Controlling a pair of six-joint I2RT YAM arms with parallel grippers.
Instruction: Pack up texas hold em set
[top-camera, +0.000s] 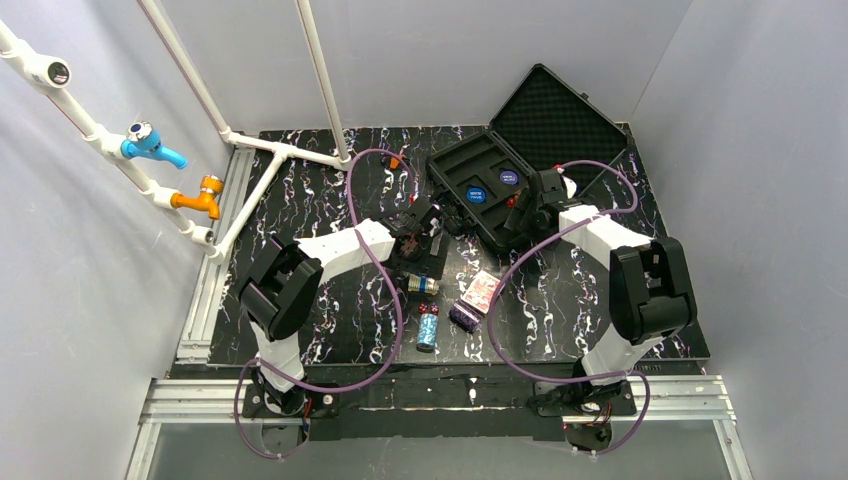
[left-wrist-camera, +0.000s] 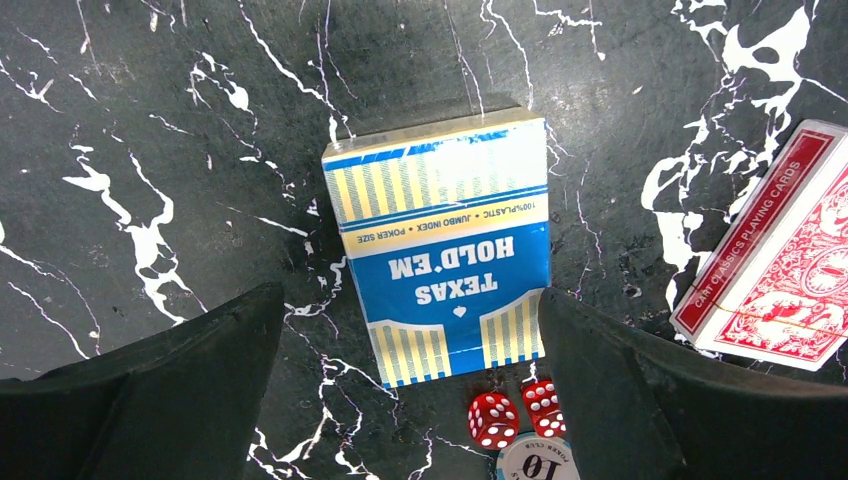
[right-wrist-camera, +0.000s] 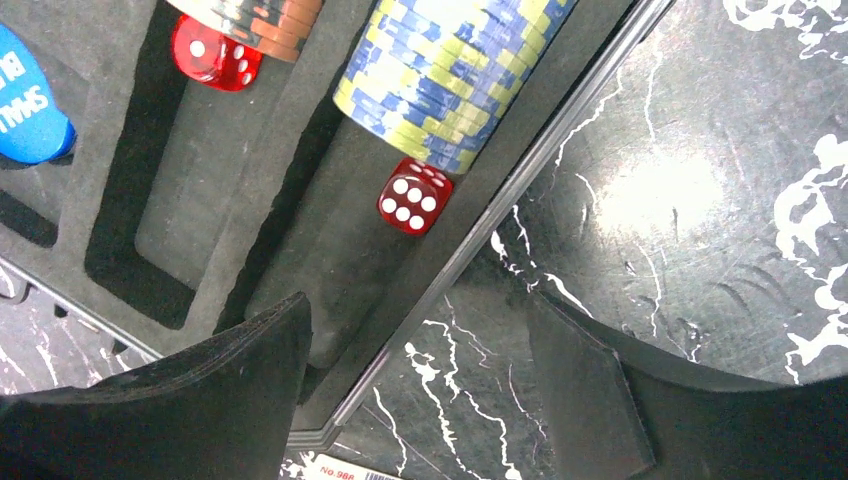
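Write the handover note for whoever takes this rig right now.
Left tool: open, above the blue deck on the table.
Right tool: open, empty, over the case rim.
Done: blue-yellow chip stack, another stack and two red dice lie in the case's foam slots.
Left: blue deck, red deck, two more dice, loose chip stacks on the table; lid open.

Left gripper (left-wrist-camera: 410, 300) stood wide astride the blue deck (left-wrist-camera: 440, 245), bare table (left-wrist-camera: 150, 150) along both long sides. Two red dice (left-wrist-camera: 515, 415) and a chip (left-wrist-camera: 535, 465) crowded its near end. The red deck (left-wrist-camera: 780, 270) lay off to one side, a strip of table between the decks.
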